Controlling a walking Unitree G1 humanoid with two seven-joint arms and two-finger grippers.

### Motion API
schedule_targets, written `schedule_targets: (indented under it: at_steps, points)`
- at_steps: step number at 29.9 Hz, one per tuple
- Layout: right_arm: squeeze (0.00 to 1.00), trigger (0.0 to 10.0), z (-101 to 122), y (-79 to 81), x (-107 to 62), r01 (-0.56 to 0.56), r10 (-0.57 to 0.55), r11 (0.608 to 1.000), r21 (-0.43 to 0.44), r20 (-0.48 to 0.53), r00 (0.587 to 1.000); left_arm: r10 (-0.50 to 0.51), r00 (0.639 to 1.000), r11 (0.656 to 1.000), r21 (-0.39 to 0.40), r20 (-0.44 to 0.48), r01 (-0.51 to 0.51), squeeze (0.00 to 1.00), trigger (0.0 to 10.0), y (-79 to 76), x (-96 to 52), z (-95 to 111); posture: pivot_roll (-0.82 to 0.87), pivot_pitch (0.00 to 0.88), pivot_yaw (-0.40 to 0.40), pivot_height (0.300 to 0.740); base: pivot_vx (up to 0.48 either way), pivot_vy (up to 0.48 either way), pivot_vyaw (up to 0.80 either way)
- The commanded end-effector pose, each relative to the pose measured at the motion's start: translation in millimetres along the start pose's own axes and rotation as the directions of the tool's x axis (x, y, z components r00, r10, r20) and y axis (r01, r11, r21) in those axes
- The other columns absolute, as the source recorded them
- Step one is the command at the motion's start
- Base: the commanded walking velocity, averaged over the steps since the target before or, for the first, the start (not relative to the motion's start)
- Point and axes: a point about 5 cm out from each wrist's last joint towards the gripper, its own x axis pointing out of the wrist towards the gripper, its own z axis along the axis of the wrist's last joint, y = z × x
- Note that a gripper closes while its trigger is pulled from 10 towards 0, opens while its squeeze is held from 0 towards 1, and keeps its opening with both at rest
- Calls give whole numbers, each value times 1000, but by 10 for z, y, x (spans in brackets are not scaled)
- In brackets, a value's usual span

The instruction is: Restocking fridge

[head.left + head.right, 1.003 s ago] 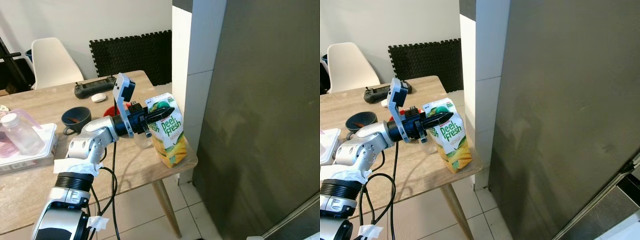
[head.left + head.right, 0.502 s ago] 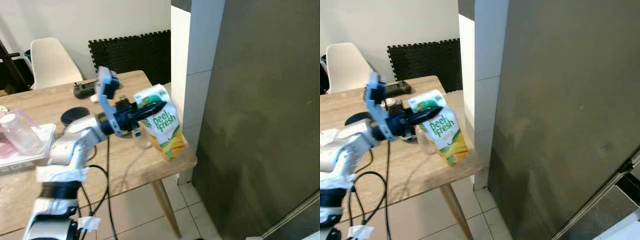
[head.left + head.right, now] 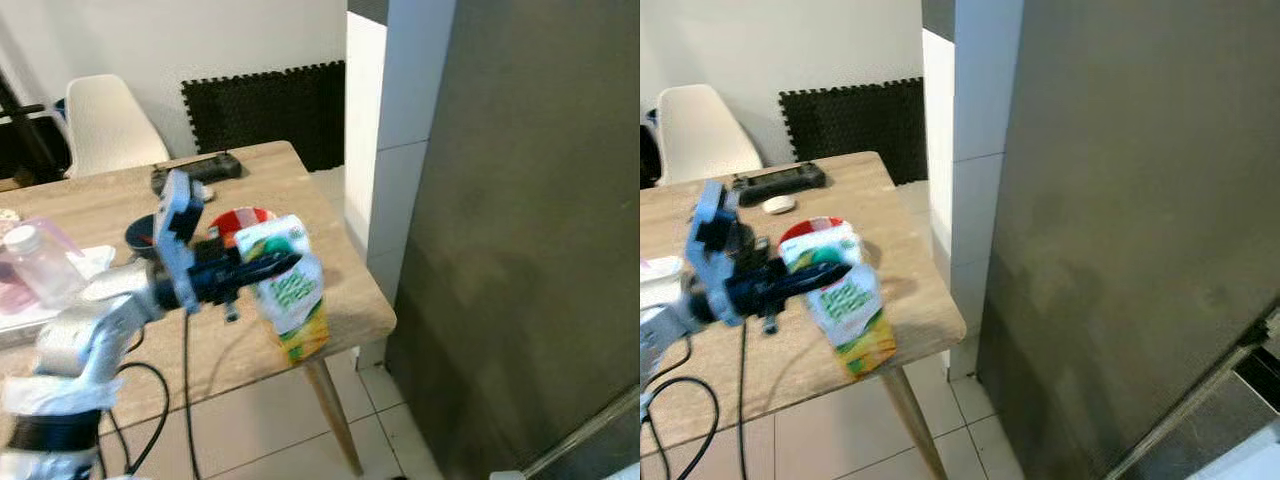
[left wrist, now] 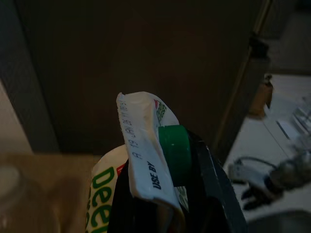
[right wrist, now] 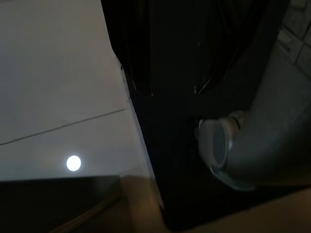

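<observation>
Juice carton (image 3: pixel 289 300) is held tilted above the counter (image 3: pixel 340 300) edge, clamped near its cap by the left end effector (image 3: pixel 268 268); slipping is risked, grip being high.

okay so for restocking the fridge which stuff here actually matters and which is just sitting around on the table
Part of the job:
juice carton, held by the left gripper
fridge door, shut

Lying about on the wooden table:
red bowl
dark bowl
black controller
plastic bottle
white chair behind
</observation>
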Motion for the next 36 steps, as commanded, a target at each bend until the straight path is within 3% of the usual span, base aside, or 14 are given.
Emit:
schedule_targets:
  at_steps: [1, 8, 17, 36]
  points:
    - [0, 10000, -3, 1, 0, -2, 2, 1000, -2, -1, 1000, -24, 1000, 999, 26, -8, 25, 0, 10000, -59, -70, 92, -32, 0, 30, 740, -251, 0, 0]
    - [0, 10000, 11, 9, 3, -8, 8, 1000, -5, 0, 1000, -59, 998, 998, 4, -11, 59, 0, 10000, -153, -58, 50, -30, 0, 26, 740, -310, 0, 0]
    - [0, 10000, 21, 0, 2, -4, 4, 1000, -8, 2, 1000, -81, 997, 995, -53, 10, 82, 0, 10000, -189, 34, -82, -35, 0, 25, 740, -358, 0, 0]
    - [0, 10000, 10, 31, 6, -14, 14, 1000, -7, -2, 1000, -102, 995, 991, -81, 15, 103, 0, 10000, -218, 101, -139, -37, 0, 29, 740, -396, 0, 0]
